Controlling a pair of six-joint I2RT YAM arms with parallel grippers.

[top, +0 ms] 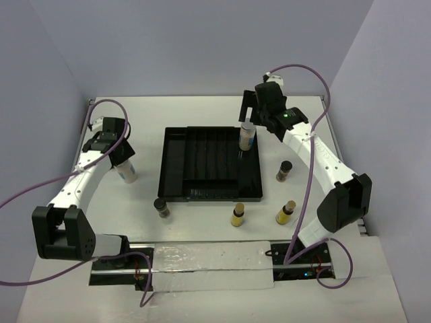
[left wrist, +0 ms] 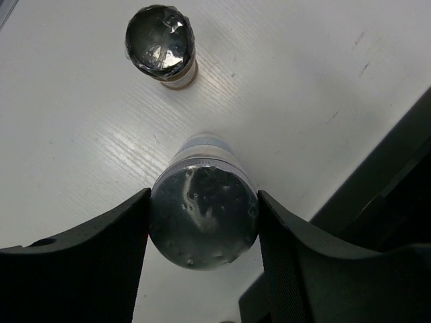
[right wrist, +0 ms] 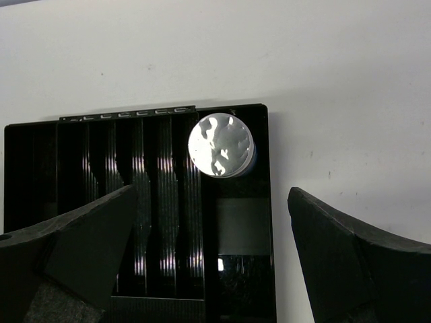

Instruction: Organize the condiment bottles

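Observation:
My left gripper is shut on the white blue-labelled bottle, left of the black tray. In the left wrist view both fingers press the sides of its dark cap. My right gripper is open, above and just behind the taller grey-capped bottle. That bottle stands in the tray's right compartment at the far end; its shiny cap lies ahead of the open gripper. Dark brown jars and yellow-filled bottles stand on the table.
A dark jar with a black cap stands beyond the held bottle in the left wrist view, with the tray's edge at the right. The tray has several narrow ribbed slots and a wide left compartment. Walls close in on three sides.

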